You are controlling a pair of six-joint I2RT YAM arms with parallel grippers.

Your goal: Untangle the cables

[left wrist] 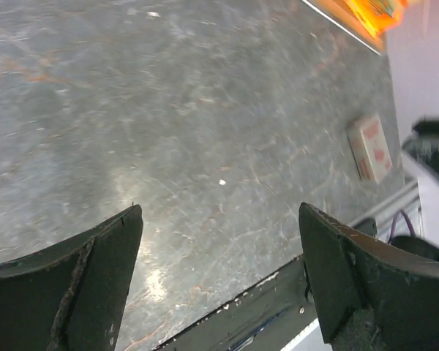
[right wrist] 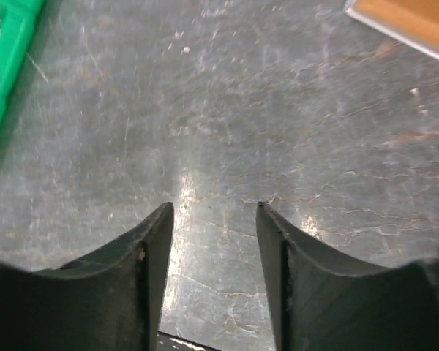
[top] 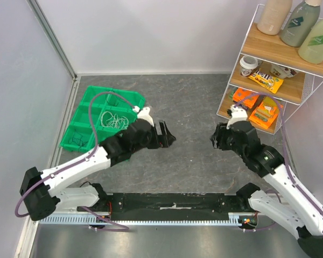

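Note:
A clump of thin white cables [top: 114, 119] lies in one compartment of the green divided bin [top: 86, 110] at the left of the table. A few thin dark cables [top: 81, 141] lie in a nearer compartment. My left gripper [top: 167, 137] hovers over the bare table, right of the bin; in the left wrist view it [left wrist: 219, 208] is wide open and empty. My right gripper [top: 218, 138] faces it from the right; in the right wrist view it [right wrist: 214, 206] is open and empty. No cable shows between either pair of fingers.
A wire shelf rack [top: 307, 80] with bottles, a cup and snack packets stands at the back right. A small box [left wrist: 371, 148] lies on the table near the front rail. The bin's corner [right wrist: 0, 58] shows in the right wrist view.

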